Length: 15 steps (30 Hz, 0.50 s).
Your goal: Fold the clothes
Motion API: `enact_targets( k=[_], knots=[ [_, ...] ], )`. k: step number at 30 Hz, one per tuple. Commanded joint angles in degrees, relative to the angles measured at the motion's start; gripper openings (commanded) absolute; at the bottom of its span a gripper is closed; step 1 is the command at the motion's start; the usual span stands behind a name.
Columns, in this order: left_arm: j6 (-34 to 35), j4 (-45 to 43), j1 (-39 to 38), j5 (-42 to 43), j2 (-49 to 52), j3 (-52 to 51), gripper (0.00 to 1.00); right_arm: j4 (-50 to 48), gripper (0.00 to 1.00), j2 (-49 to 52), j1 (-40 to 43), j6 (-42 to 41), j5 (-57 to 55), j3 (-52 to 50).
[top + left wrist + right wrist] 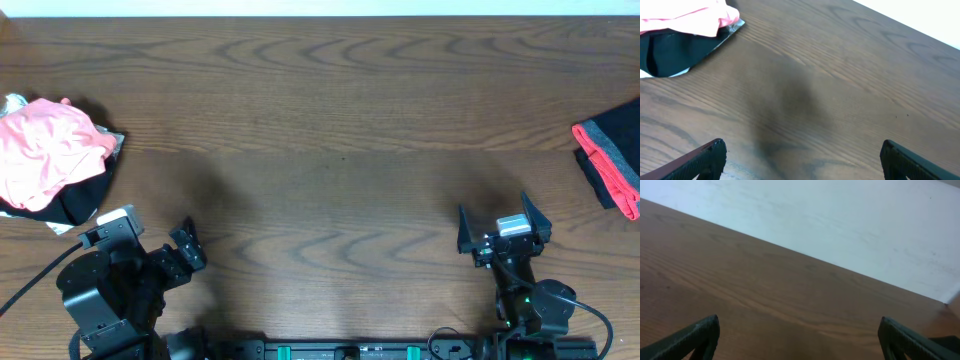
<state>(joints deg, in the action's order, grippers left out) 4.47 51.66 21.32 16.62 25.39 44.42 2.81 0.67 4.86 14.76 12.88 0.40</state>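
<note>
The crumpled pink T-shirt lies at the left edge of the table, heaped on a black garment. A folded grey-and-red garment sits at the right edge. Near the front edge, the left claw and the right claw both gape wide, holding nothing.

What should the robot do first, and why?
Probably reach the left gripper toward the pink T-shirt: it lies crumpled atop a dark garment at the left edge of the table, nearest that arm, and the gripper is open and empty.
</note>
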Motion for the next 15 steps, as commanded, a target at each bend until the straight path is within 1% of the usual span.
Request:
enact_targets(
  k=[1, 4, 6, 15],
  knots=[
    [0.13, 0.2, -1.14, 0.61, -0.04, -0.02, 0.98, 0.35, 0.99, -0.35, 0.0, 0.92, -0.81, -0.09],
    [0.11, 0.81, -4.33, 0.28, -0.04, -0.02, 0.98, 0.35, 0.99, -0.35, 0.0, 0.92, -0.81, -0.09],
    [0.11, 1.07, -5.11, 0.31, -0.02, -0.02, 0.98, 0.35, 0.99, -0.35, 0.0, 0.92, -0.81, -0.09],
    [0.11, 1.05, -5.18, 0.28, -0.02, -0.02, 0.98, 0.35, 0.99, -0.35, 0.0, 0.92, -0.81, -0.09]
  ],
)
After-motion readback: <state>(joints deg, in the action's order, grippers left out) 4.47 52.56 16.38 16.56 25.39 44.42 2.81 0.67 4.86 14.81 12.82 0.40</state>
